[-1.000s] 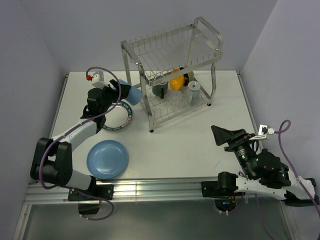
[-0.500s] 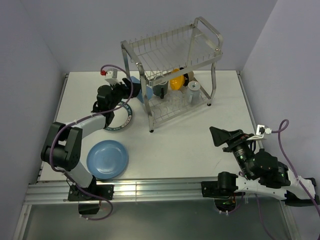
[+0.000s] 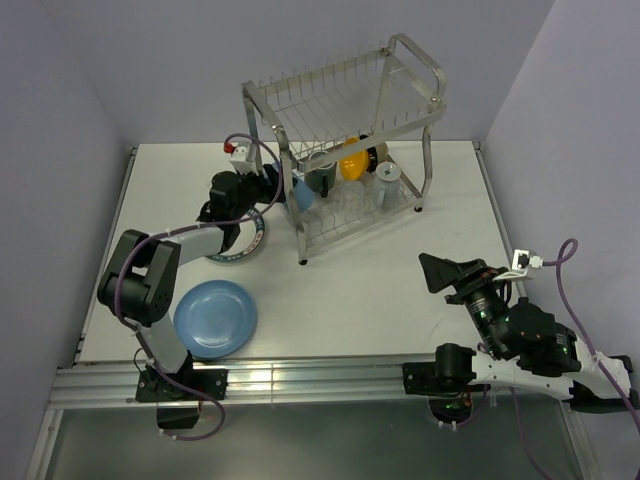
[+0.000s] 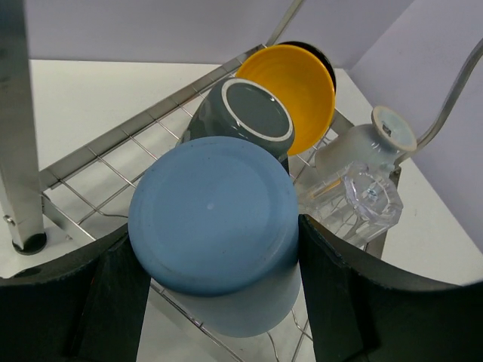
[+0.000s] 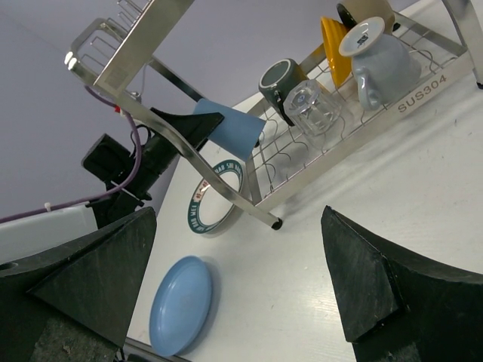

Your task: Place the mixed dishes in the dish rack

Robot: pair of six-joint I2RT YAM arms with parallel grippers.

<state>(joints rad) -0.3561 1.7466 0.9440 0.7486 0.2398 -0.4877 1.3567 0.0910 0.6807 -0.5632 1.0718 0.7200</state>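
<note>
Left gripper (image 4: 219, 298) clamped on blue cup (image 4: 211, 219) at dish rack's (image 3: 300, 238) left end.
Aims cup's long axis into lower shelf (image 4: 98, 154), toward dark mug (image 4: 249, 113); right gripper (image 3: 437, 270) agape, well apart.

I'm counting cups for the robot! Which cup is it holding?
The blue cup, gripped in the left tool. The dark mug, pale grey-blue mug and clear glass sit in the dish rack, untouched.

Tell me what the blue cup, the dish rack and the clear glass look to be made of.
The blue cup: matte, opaque, even colour, with a small dot at the base centre; probably plastic, possibly matte ceramic.
The dish rack: shiny silver wire and tube, stamped SUS304; stainless steel.
The clear glass: transparent with bright highlights; glass or clear plastic, cannot tell.
</note>
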